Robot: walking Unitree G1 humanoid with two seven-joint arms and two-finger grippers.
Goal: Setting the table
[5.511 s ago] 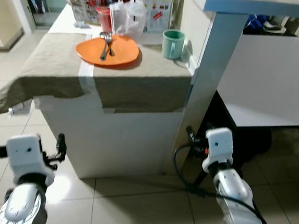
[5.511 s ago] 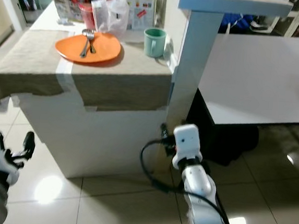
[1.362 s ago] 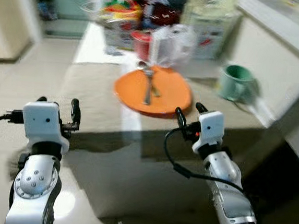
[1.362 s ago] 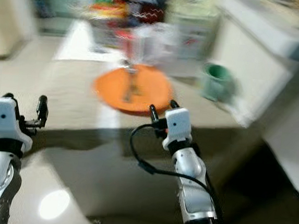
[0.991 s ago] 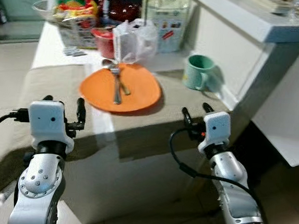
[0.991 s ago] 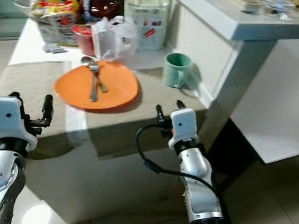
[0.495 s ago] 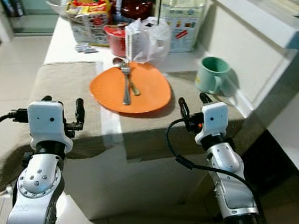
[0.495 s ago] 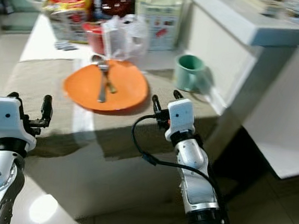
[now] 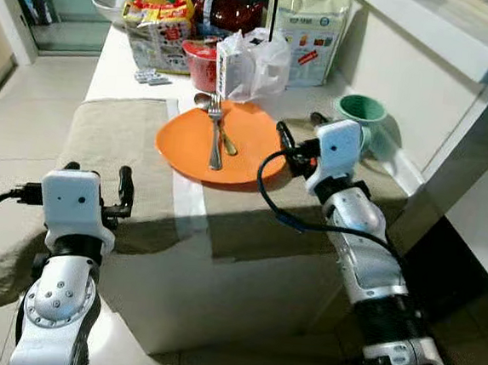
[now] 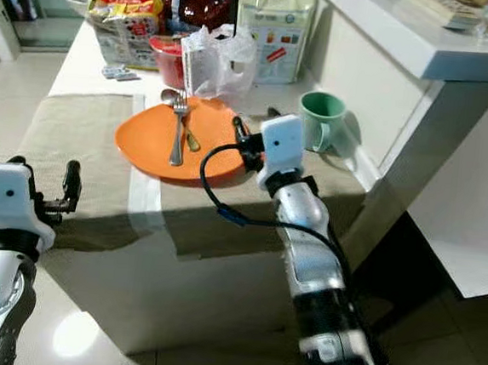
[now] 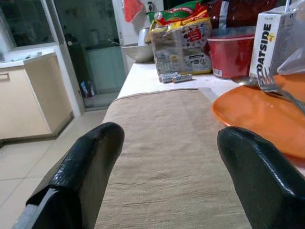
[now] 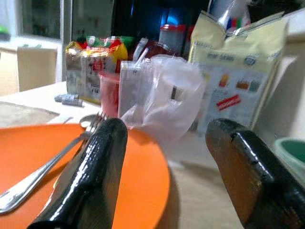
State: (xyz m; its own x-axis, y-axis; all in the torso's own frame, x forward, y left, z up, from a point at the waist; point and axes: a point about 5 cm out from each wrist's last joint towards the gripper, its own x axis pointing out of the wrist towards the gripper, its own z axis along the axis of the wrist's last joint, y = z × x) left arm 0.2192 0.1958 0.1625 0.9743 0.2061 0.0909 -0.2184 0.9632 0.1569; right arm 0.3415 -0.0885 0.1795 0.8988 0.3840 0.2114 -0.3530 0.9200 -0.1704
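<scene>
An orange plate (image 9: 247, 144) lies on the beige cloth (image 9: 115, 137) of the counter, with a fork (image 9: 214, 137) and a spoon (image 9: 202, 100) resting on it. A green mug (image 9: 358, 116) stands to the plate's right. My right gripper (image 9: 298, 126) hovers open at the plate's right edge, between plate and mug; its wrist view looks low across the plate (image 12: 143, 183) and fork (image 12: 47, 167). My left gripper (image 9: 98, 174) is open near the counter's front left, above the cloth (image 11: 162, 143), apart from the plate (image 11: 262, 114).
Snack bags (image 9: 156, 13), a red cup (image 9: 201, 63), a carton in a plastic bag (image 9: 250, 63) and a yellow pouch (image 9: 305, 21) crowd the back of the counter. A white shelf (image 9: 462, 31) rises on the right. Tiled floor (image 9: 21, 86) lies to the left.
My right gripper has reached forward over the counter to the plate's right edge, close to the mug. The left gripper has risen a little. The camera has shifted a little.
</scene>
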